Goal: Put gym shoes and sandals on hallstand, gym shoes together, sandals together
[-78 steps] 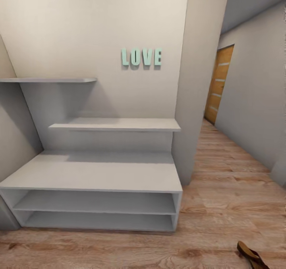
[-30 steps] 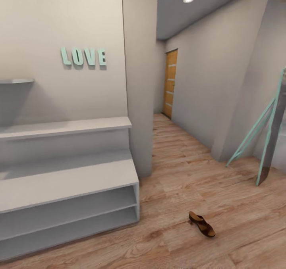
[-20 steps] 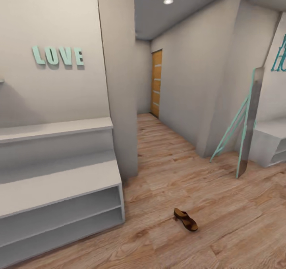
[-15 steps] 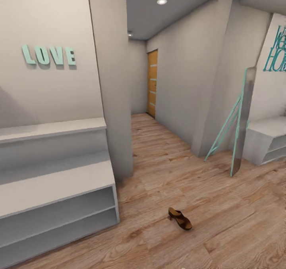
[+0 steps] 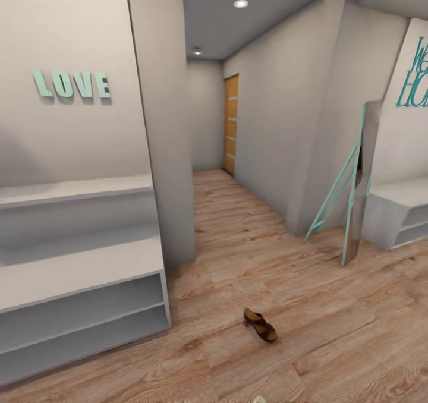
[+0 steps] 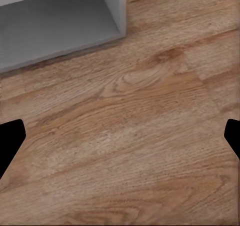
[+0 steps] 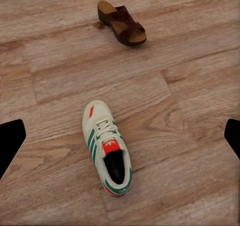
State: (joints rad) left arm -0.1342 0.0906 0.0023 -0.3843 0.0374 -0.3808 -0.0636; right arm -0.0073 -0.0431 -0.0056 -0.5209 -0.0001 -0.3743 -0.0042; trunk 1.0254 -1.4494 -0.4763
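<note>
1. I read "LOVE" (image 5: 72, 84) in mint-green block letters, mounted on the pale wall (image 5: 77, 135) above the hallstand (image 5: 83, 272).
2. At the far right wall's edge, teal lettering (image 5: 414, 76) is cut off; I can't read it whole.

You've got mint LOVE letters (image 5: 71, 85) on the wall at 10 o'clock, an orange door (image 5: 230, 125) at 12 down the hall, and a teal-framed standing mirror (image 5: 355, 183) leaning at 3, just beside a plain grey shelf unit (image 5: 397, 211). Two ceiling spotlights (image 5: 241, 2) are lit overhead.
</note>
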